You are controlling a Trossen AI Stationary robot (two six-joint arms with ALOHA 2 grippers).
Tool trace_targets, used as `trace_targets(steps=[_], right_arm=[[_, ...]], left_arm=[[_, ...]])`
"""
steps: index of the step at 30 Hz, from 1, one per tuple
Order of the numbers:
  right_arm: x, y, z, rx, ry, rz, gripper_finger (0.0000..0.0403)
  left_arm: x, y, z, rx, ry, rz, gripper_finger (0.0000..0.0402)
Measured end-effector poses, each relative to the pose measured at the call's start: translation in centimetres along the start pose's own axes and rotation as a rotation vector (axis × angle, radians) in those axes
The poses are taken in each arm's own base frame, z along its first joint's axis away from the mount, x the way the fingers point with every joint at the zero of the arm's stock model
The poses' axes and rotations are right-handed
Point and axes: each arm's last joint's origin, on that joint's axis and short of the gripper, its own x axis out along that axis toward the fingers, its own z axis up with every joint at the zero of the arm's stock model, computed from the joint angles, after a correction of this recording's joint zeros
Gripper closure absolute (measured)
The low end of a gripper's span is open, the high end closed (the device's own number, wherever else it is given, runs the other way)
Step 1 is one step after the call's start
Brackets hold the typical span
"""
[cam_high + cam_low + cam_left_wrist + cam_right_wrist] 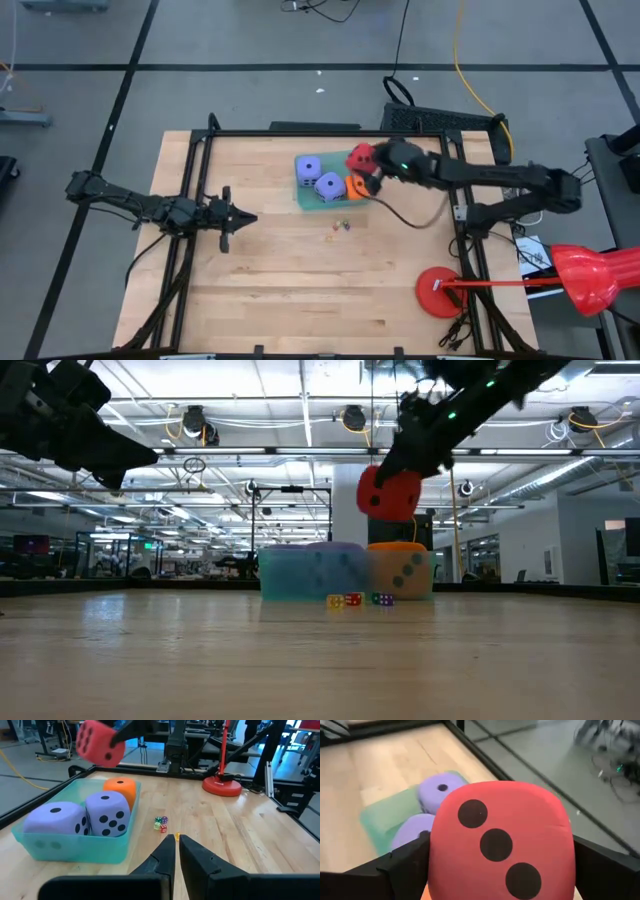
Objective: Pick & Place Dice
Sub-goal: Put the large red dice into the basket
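From above, the right gripper (364,165) holds the red die (359,158) just off the far right corner of the green tray (312,200), which sits near the far edge of the wooden table (300,290). In the tray lie three dice: two purple (308,167) (328,184) and one orange (356,186). A few tiny dice (340,226) lie on the table just in front of the tray. The left gripper (243,218) waits well to the tray's left, its fingers nearly together and empty. A red stand (440,292) sits by the table's near right edge.

At table height, the red die (389,494) hangs in the air above the orange die (400,568), clear of the tray (300,575). The tiny dice (355,599) sit in front of the tray.

The left wrist camera shows the narrow left fingers (165,862) pointing toward the tiny dice (160,823). The tray (75,851) holds two purple dice (107,814) (52,819), five pips on the nearer face of one, and the orange die (120,789) behind. The red die (99,742) hangs tilted above them, pips showing on two faces.

The right wrist camera has the red die (500,845) clamped between that arm's spread fingers (402,867), its three-pip face up, the pips running diagonally. Two purple dice (440,790) (410,831) lie in the tray (380,820) beyond. A cube, it has no long axis. No writing is legible.
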Motion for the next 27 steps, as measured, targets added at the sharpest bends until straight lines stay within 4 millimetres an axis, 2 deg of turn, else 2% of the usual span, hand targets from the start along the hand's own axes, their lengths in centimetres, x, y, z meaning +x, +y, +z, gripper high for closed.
trace_targets(steps=[6,10,14,20,27], right_arm=[[4.6,-0.7,1.3,0.023,0.084,-0.010,0.0010],[7.2,-1.0,1.0,0.009,0.181,-0.017,0.0010],[9.0,-1.4,0.2,-0.011,0.237,-0.080,0.0010],[9.6,-1.7,-0.5,0.003,0.282,-0.049,0.0008],[8.9,-1.4,0.0,0.106,0.277,0.116,0.0005]], left_arm=[[0.0,0.0,0.0,0.000,0.002,0.000,0.0364],[0.0,0.0,0.0,-0.002,0.002,-0.001,0.0364],[0.0,0.0,0.0,-0.006,0.002,-0.002,0.0364],[0.0,0.0,0.0,-0.022,0.002,-0.005,0.0364],[0.0,0.0,0.0,-0.025,0.004,-0.009,0.0364]])
